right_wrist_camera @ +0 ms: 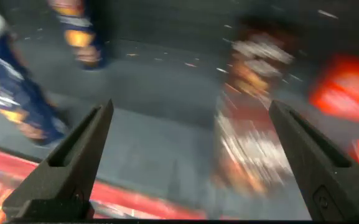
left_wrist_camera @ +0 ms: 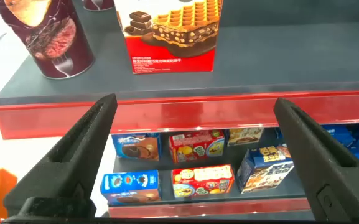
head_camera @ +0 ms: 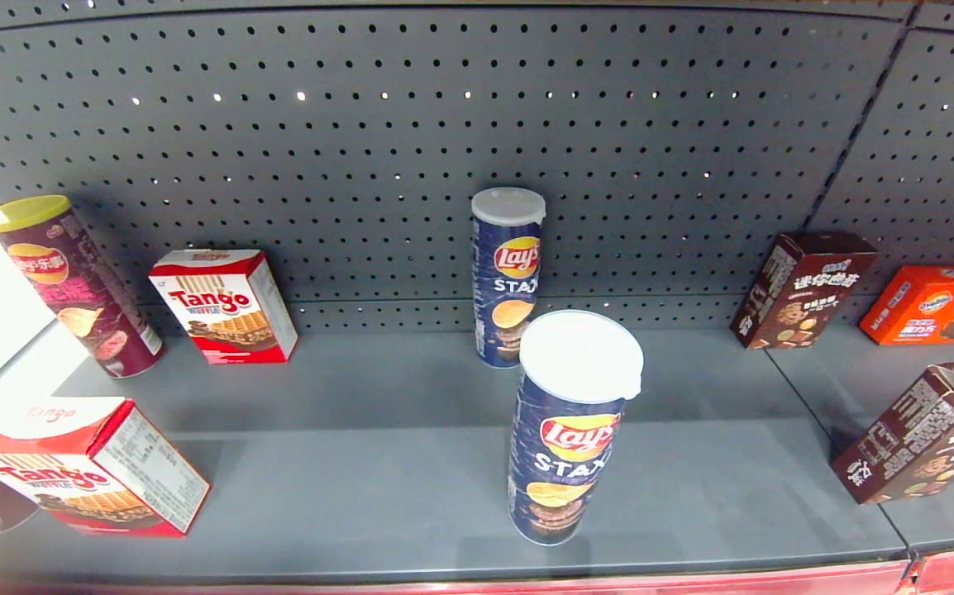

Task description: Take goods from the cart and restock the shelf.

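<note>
On the grey shelf (head_camera: pixel 361 463) two blue chip cans stand upright, one near the front (head_camera: pixel 573 430) and one at the back (head_camera: pixel 508 277). My left gripper (left_wrist_camera: pixel 195 102) is open and holds nothing. It hangs in front of the shelf's red front edge (left_wrist_camera: pixel 229 112), below a maroon can (left_wrist_camera: pixel 55 37) and a red wafer box (left_wrist_camera: pixel 170 34). My right gripper (right_wrist_camera: pixel 191 107) is open too and holds nothing. It is just off the shelf front, between the front blue can (right_wrist_camera: pixel 17 93) and a blurred brown box (right_wrist_camera: pixel 254 124).
A maroon can with a yellow lid (head_camera: pixel 72 285) and two red wafer boxes (head_camera: pixel 225 306) (head_camera: pixel 88 475) fill the left side. Two brown boxes (head_camera: pixel 799 289) (head_camera: pixel 923 434) and an orange box (head_camera: pixel 936 306) stand at the right. Several small boxes (left_wrist_camera: pixel 198 162) line the lower shelf.
</note>
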{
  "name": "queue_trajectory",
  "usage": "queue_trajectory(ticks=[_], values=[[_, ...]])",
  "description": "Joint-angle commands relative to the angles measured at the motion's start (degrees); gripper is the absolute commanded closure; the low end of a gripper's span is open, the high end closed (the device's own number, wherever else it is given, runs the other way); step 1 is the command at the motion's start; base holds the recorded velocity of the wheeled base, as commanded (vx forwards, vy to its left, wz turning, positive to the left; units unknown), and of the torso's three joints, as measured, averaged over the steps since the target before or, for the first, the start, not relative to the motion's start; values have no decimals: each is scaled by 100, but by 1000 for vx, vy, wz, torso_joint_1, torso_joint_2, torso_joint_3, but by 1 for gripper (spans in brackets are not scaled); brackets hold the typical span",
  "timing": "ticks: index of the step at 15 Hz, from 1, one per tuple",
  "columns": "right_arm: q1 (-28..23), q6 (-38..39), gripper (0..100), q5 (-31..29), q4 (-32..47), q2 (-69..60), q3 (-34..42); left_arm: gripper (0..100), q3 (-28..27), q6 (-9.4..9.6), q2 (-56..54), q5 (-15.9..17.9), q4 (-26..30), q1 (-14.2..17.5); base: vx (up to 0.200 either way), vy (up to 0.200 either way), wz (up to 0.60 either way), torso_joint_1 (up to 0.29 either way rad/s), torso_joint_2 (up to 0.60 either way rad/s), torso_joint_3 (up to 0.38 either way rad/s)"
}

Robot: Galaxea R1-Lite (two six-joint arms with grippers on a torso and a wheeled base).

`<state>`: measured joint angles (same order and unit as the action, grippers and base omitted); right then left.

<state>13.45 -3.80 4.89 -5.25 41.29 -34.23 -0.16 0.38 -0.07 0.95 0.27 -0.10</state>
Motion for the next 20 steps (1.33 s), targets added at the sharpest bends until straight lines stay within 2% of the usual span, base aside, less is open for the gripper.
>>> queue_trajectory(ticks=[1,2,3,6,20], values=[[914,-200,0,100,-125,1839,-848,0,7,6,16,2,0,1,0,0,0,0,0,0],[1266,-305,0,118,-230,2208,-848,0,7,33,16,19,-9,1,0,0,0,0,0,0],[1283,-305,0,118,-239,2226,-848,0,7,33,25,10,-9,1,0,0,0,0,0,0],[1855,-340,0,100,-345,2894,-1042,0,-2,6,16,10,8,1,0,0,0,0,0,0],[2549,-569,0,82,-353,3825,-1042,0,-2,-11,16,2,8,1,0,0,0,0,0,0]])
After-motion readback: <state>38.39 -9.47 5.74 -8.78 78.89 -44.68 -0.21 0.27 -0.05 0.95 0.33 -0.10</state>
